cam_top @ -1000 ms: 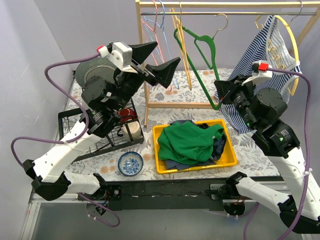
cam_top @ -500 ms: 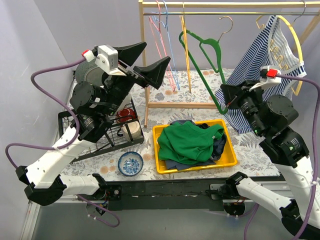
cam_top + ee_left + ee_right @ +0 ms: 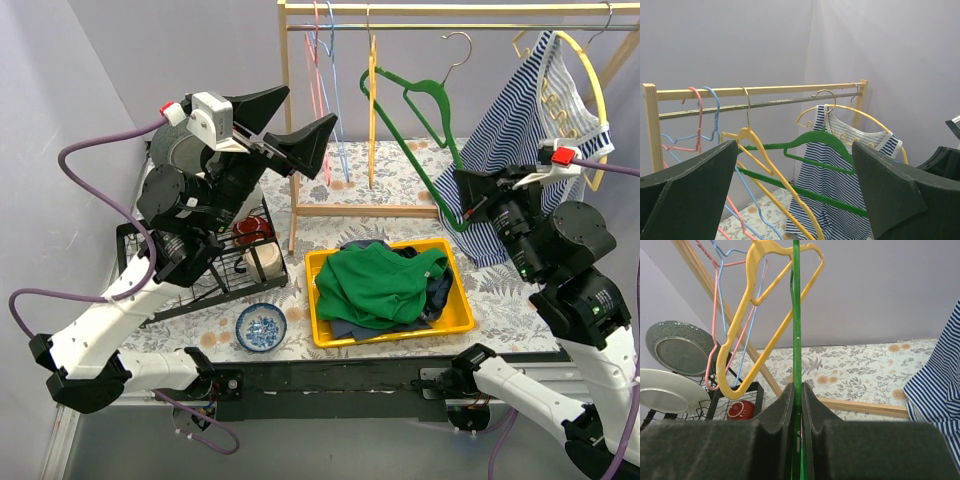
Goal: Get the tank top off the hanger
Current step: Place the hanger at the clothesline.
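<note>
Tank top [image 3: 512, 135], blue/white stripes, hangs on big yellow hanger [image 3: 592, 95] at rt end of rack [image 3: 440, 8], not gripped. Rt gripper [image 3: 797, 390] pinched tight on tilted green hanger [image 3: 796, 315], just lt of the top. Lt gripper [image 3: 300, 125] up near rack's lt post, spread wide, empty.

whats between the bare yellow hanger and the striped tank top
The green hanger, its lower end pinched by the right gripper, as the top external view shows.
</note>
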`<state>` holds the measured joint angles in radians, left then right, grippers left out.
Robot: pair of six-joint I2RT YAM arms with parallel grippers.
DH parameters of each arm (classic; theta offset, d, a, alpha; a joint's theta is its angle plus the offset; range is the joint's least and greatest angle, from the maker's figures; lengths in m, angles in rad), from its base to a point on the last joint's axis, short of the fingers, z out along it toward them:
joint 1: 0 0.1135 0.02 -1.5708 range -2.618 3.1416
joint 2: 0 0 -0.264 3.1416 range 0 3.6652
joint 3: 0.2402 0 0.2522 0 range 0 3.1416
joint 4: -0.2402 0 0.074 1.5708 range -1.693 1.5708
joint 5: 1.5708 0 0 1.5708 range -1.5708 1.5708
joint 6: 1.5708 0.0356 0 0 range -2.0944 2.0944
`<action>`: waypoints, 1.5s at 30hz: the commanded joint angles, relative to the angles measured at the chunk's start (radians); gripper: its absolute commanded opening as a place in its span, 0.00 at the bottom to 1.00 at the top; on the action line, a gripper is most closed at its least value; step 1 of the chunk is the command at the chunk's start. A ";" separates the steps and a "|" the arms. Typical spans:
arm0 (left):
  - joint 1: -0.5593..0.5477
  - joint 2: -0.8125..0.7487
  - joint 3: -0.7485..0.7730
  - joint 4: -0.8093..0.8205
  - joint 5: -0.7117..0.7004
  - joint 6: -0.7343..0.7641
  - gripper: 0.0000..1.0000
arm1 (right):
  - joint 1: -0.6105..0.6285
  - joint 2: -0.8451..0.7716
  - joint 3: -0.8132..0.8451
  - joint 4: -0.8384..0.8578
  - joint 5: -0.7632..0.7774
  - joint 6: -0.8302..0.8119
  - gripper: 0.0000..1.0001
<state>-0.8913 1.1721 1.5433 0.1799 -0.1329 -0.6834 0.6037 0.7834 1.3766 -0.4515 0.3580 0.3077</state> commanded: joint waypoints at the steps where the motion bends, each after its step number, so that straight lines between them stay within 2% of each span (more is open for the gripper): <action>1: 0.000 -0.038 -0.006 -0.002 -0.019 0.018 0.98 | 0.002 -0.030 0.001 0.088 0.032 -0.013 0.01; 11: 0.000 -0.045 -0.011 -0.008 -0.037 0.036 0.98 | 0.002 -0.058 0.022 0.070 0.032 -0.004 0.01; 23: 0.000 -0.045 -0.017 -0.016 -0.031 0.015 0.98 | 0.002 -0.127 -0.158 0.231 0.010 0.283 0.01; 35: 0.000 -0.042 -0.015 -0.022 -0.033 0.019 0.98 | 0.002 -0.167 -0.157 0.217 0.177 0.415 0.01; 39: 0.000 -0.035 -0.018 -0.023 -0.039 0.027 0.98 | 0.002 -0.173 -0.165 0.237 0.171 0.375 0.01; 45: 0.000 -0.046 -0.041 -0.022 -0.039 0.027 0.98 | 0.002 -0.055 -0.019 0.142 0.151 0.203 0.01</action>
<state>-0.8913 1.1492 1.5238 0.1642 -0.1581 -0.6689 0.6044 0.6563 1.2419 -0.3252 0.4946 0.6182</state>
